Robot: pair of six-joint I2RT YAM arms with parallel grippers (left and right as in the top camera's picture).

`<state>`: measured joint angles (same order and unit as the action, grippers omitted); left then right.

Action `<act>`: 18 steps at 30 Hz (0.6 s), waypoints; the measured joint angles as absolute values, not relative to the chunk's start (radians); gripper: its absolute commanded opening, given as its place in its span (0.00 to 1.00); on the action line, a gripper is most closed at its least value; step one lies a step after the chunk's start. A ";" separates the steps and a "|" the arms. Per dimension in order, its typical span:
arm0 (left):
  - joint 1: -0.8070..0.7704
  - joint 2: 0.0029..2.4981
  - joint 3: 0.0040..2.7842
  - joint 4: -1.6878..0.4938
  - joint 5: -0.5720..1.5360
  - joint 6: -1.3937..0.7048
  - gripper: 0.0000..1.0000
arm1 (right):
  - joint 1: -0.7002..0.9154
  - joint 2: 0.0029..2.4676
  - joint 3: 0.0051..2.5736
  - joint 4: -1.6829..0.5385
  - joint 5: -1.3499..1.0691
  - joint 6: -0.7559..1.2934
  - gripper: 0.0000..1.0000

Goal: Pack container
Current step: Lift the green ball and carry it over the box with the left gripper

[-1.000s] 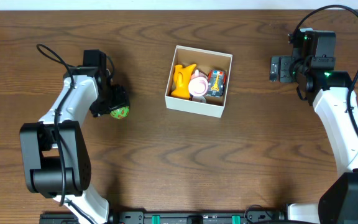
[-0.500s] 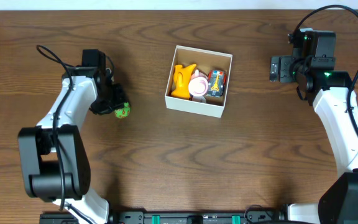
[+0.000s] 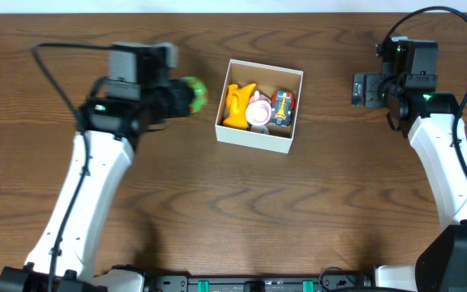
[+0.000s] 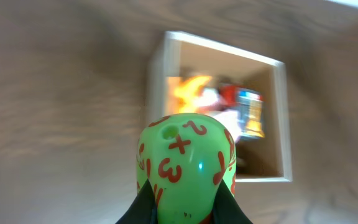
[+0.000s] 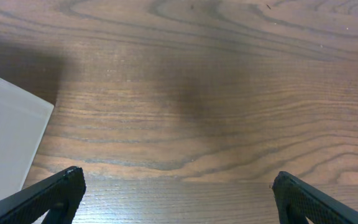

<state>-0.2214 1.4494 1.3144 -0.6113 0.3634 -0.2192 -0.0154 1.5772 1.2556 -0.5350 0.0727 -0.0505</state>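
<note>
Wooden table (image 3: 217,211) bears the container (image 3: 254,139). Left jaws clamp a green number toy (image 4: 185,165); release it only above the free space. Right jaws stand wide.

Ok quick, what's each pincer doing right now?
Left pincer: shut on the green toy.
Right pincer: open, holding nothing.

Overhead evenly lit, sharp; left arm (image 3: 104,154) blurred, upper left. Left wrist view smeared throughout; green toy (image 4: 185,168) sharper, small glare spot noted. Soft shadow cast across worktop (image 5: 229,124), right wrist view.
</note>
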 measured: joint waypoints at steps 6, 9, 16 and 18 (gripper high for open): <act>-0.406 1.466 1.314 -0.562 0.301 -0.172 0.06 | -0.015 1.577 1.256 -0.535 0.072 -0.051 0.99; -0.466 1.497 1.314 -0.545 0.242 -0.154 0.06 | -0.015 1.577 1.256 -0.535 0.072 -0.051 0.99; -0.531 1.620 1.314 -0.493 0.147 -0.122 0.06 | -0.015 1.577 1.256 -0.535 0.072 -0.051 0.99; -0.531 1.644 1.314 -0.483 0.124 -0.119 0.06 | -0.015 1.577 1.256 -0.535 0.072 -0.051 0.99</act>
<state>-0.5312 1.6444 1.3140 -0.4831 0.1238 -0.1188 -0.0154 1.5772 1.2556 -0.5350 0.0723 -0.0505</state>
